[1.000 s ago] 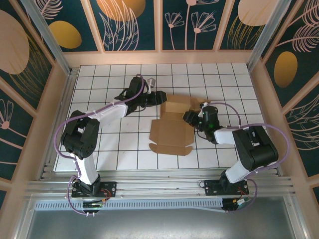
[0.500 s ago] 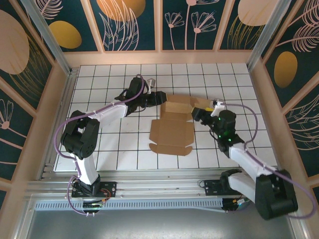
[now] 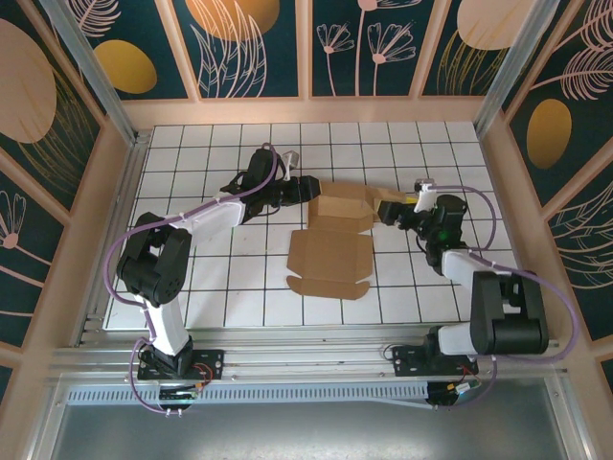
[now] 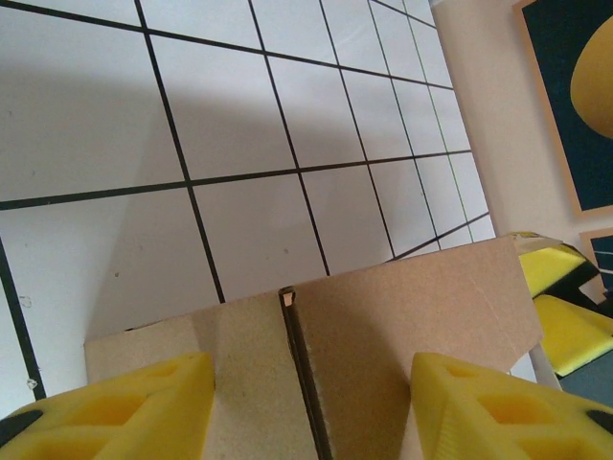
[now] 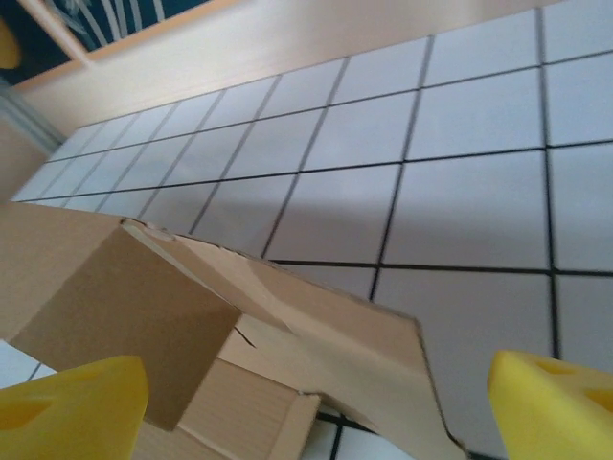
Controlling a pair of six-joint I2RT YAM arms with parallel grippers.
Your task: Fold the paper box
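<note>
The paper box (image 3: pixel 330 254) lies in the middle of the bench (image 3: pixel 220 287), with its near panel flat on the white grid and its far part folded up into low walls. The left gripper (image 3: pixel 306 188) is at the box's far-left wall. Its yellow fingers (image 4: pixel 105 407) stand apart with that cardboard across the gap; whether they touch it I cannot tell. The right gripper (image 3: pixel 388 212) sits just off the box's far-right corner, jaws wide apart over a raised, bent flap (image 5: pixel 316 326). A wooden rim (image 3: pixel 306 113) and patterned panels (image 3: pixel 249 48) surround the bench. A second ago the right gripper sat nearer, against the box's right side; the left arm has not moved.
</note>
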